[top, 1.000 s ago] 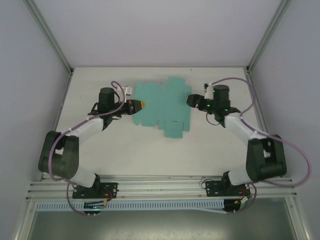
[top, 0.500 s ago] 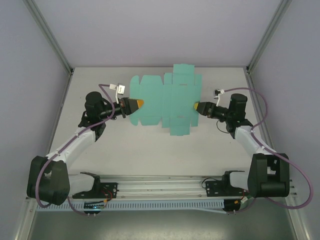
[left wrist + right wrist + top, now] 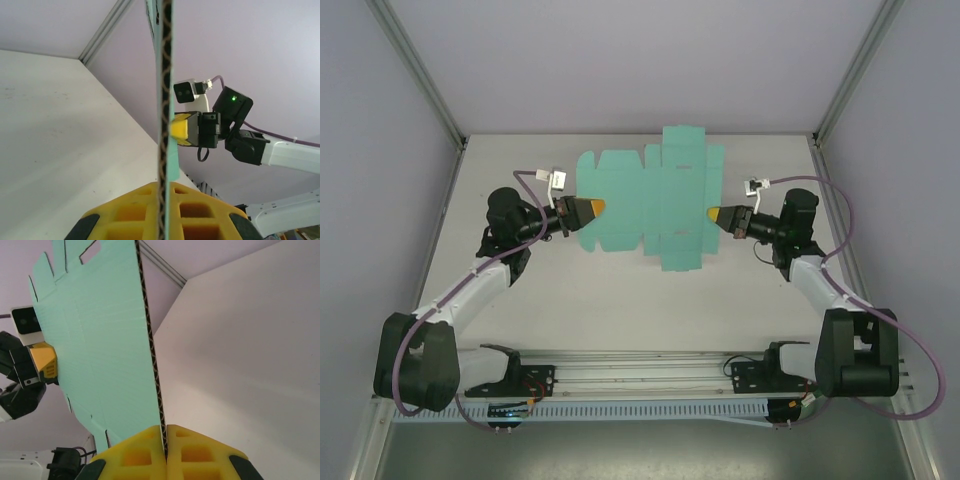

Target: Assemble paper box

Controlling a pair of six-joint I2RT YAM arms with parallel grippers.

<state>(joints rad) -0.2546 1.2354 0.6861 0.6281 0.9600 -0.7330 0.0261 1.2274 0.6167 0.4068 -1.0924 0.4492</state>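
Flat paper box (image 3: pixel 650 205) over the table (image 3: pixel 620 300), as I see it: left claw (image 3: pixel 594 208) pinches its left edge, right claw (image 3: pixel 714 213) its right.

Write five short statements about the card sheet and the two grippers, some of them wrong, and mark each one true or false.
1. The paper box is a flat, unfolded die-cut sheet. True.
2. The left gripper is shut on the sheet's left edge. True.
3. The right gripper hangs open, clear of the sheet. False: it is shut on the right edge, with the card pinched between its yellow fingers.
4. Both grippers hold the same edge. False: they hold opposite edges, facing each other across the sheet.
5. The card is red. False: it is teal-green.
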